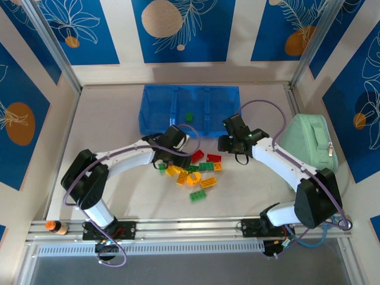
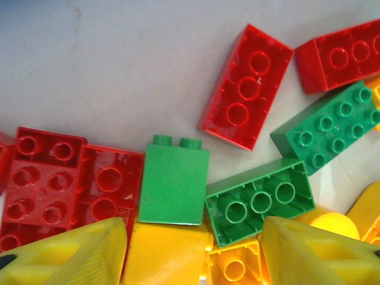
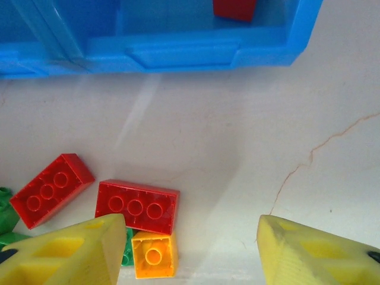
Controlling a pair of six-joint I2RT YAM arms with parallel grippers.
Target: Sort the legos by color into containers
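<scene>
Right now I am hovering the left claw [image 2: 195,261] low over the legos [image 1: 193,171], which are lying in a loose pile on the surface [image 1: 113,119] just on the near side of the blue bin [image 1: 155,110]. Its jaws are standing apart, with a yellow brick [image 2: 166,255] and a small orange piece [image 2: 234,267] sitting between the fingers [image 2: 71,255]. Nothing is looking pinched, so I am treating this claw as open. An upright green brick [image 2: 173,181] is touching the yellow brick, and a red cluster [image 2: 50,178] is crowding one finger.

The right claw [image 3: 190,255] is hanging open too, over bare surface. An orange brick [image 3: 154,255] is lying just beside its left finger, and a long red brick [image 3: 138,206] is touching that one on the far side. The right-end compartment [image 3: 172,18] is already holding a red piece [image 3: 234,9], and the middle compartment [image 1: 189,104] is holding a green piece [image 1: 189,117].

As I am judging it, each arm is lining up a pick. On the left I am wanting the yellow brick alone, so I should be centring on it and dropping one finger into the seam beside the small orange piece, not closing across both. The upright green brick is likely to tip or drag along if I am coming down crooked. On the right I should be sliding left, squaring the jaws across the long red brick's short side, and lifting straight up.
</scene>
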